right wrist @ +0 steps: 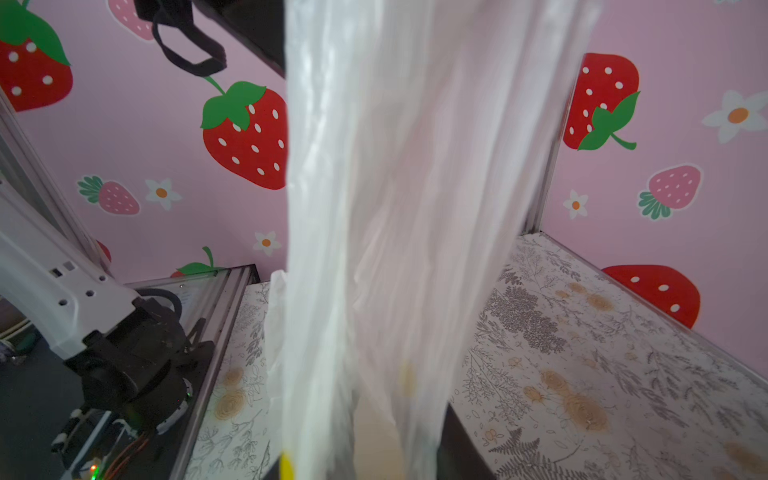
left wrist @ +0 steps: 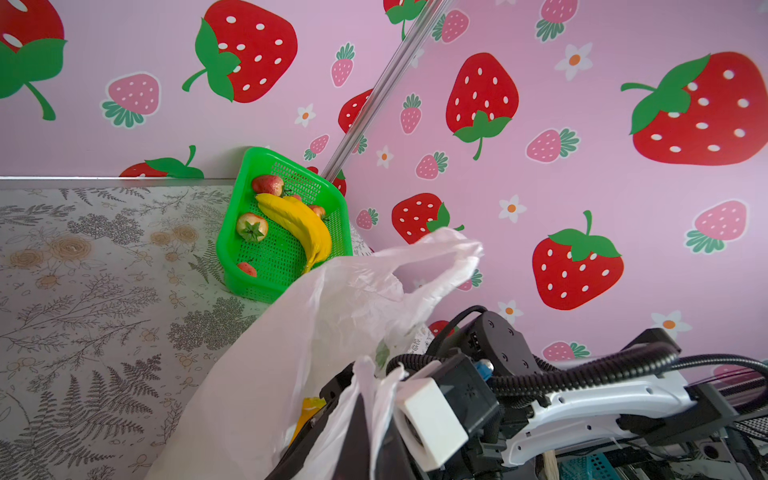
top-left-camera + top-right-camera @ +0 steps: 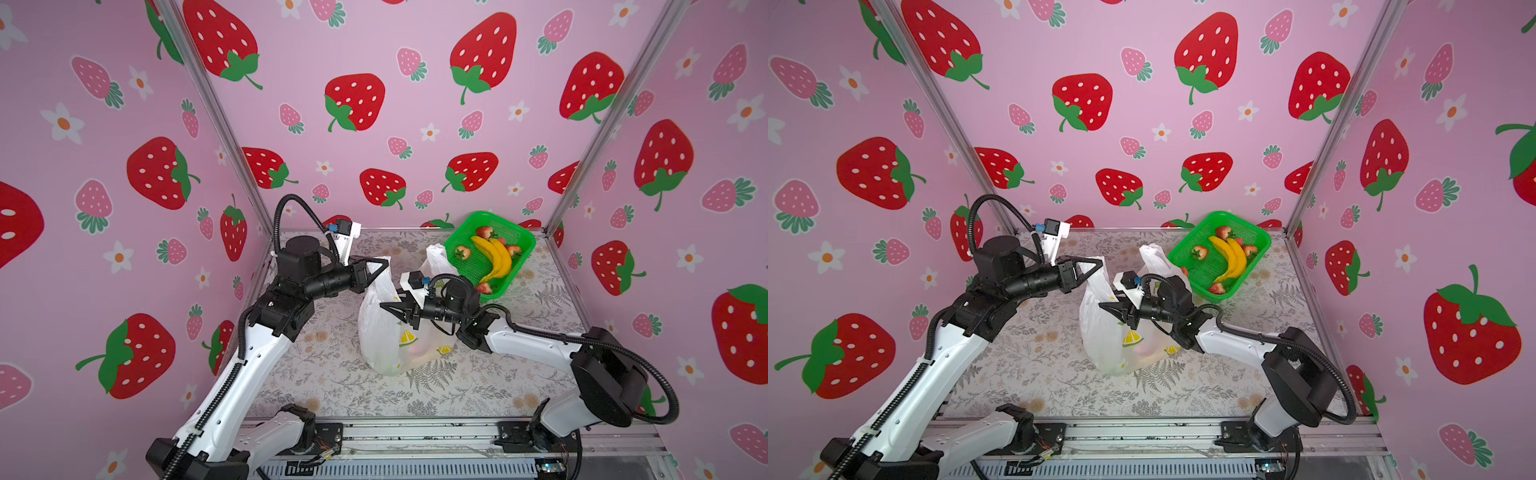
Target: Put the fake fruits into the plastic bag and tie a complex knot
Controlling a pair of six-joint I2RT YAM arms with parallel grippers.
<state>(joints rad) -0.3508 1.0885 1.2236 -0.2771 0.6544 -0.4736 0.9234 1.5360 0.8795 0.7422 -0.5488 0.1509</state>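
Note:
The plastic bag (image 3: 380, 340) (image 3: 1100, 336) stands mid-table, white with lemon prints, and pale fruit shapes show through its film. My left gripper (image 3: 385, 261) (image 3: 1100, 262) (image 2: 365, 399) is shut on one handle and holds it up. The other handle (image 3: 434, 257) (image 2: 440, 253) stands free. My right gripper (image 3: 384, 306) (image 3: 1102, 306) (image 1: 361, 457) reaches into the bag's side below the left one. Its jaws are partly open. Yellow bananas (image 3: 494, 257) (image 2: 299, 224) and red strawberries (image 3: 462, 252) lie in the basket.
The green mesh basket (image 3: 525, 245) (image 3: 1262, 243) (image 2: 227, 249) sits at the back right corner against the wall, just behind the right arm's wrist. Pink strawberry-print walls close three sides. The metal rail (image 3: 415, 432) runs along the table's front edge.

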